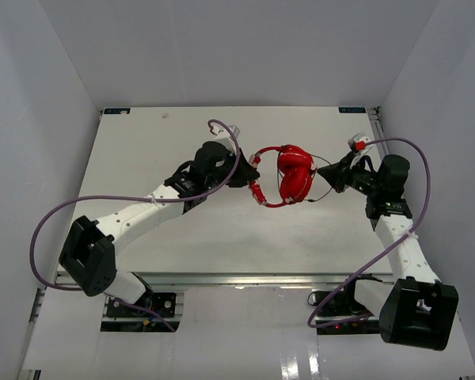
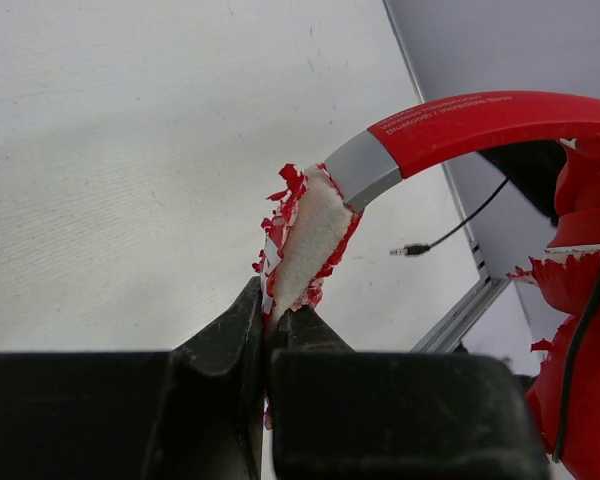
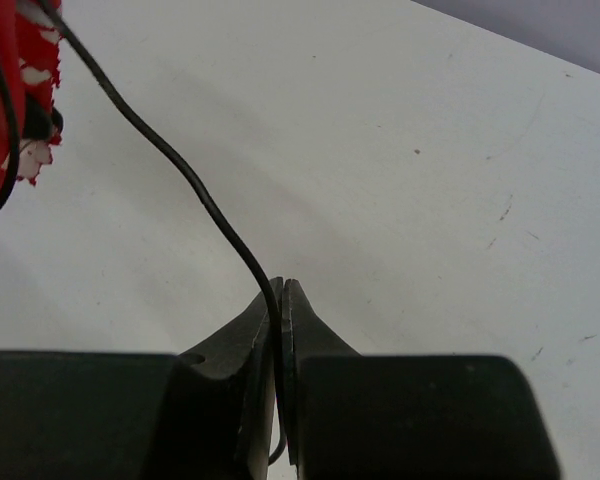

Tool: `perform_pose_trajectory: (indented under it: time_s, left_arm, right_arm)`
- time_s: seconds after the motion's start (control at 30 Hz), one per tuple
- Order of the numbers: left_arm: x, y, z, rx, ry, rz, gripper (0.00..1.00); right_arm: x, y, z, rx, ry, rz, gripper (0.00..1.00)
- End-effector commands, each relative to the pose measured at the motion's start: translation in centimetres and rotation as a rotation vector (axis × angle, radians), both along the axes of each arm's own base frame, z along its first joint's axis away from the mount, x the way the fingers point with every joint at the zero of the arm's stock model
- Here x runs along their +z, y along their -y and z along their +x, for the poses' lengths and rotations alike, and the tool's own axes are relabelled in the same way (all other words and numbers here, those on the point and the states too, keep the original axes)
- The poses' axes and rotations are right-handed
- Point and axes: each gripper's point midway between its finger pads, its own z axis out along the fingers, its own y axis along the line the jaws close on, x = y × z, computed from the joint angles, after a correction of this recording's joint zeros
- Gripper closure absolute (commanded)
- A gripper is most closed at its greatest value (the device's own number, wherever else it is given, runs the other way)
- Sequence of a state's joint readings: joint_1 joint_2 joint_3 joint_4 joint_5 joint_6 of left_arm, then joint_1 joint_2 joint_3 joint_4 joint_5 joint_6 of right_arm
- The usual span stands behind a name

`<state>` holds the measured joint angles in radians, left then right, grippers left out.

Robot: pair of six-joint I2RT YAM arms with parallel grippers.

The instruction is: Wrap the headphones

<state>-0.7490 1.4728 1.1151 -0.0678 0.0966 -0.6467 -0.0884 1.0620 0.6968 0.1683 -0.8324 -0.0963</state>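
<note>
The red headphones point(image 1: 293, 174) hang between the two arms above the white table, earcups folded together, headband point(image 1: 261, 190) curving to the left. My left gripper point(image 1: 249, 170) is shut on the headband's worn, flaking padded part point(image 2: 305, 245). The thin black cord point(image 3: 170, 160) runs from the earcup point(image 3: 5, 90) to my right gripper point(image 1: 326, 172), which is shut on it point(image 3: 281, 300). The cord's plug end point(image 2: 410, 251) hangs in the air above the table.
The white table point(image 1: 222, 229) has a metal rail along its near edge point(image 2: 460, 315). Grey walls close in the sides and back. Purple robot cables point(image 1: 43, 229) loop beside each arm.
</note>
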Motion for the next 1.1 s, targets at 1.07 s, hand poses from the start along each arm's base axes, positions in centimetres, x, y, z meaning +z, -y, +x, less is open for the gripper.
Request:
perform_pose_trajectory:
  time_s: [1.07]
  left_arm:
    - [5.4,-2.1,6.3,0.373,-0.126,-0.301,1.0]
  right_arm:
    - [0.0,-8.1,-4.1,0.31,0.11,-0.116,0.92]
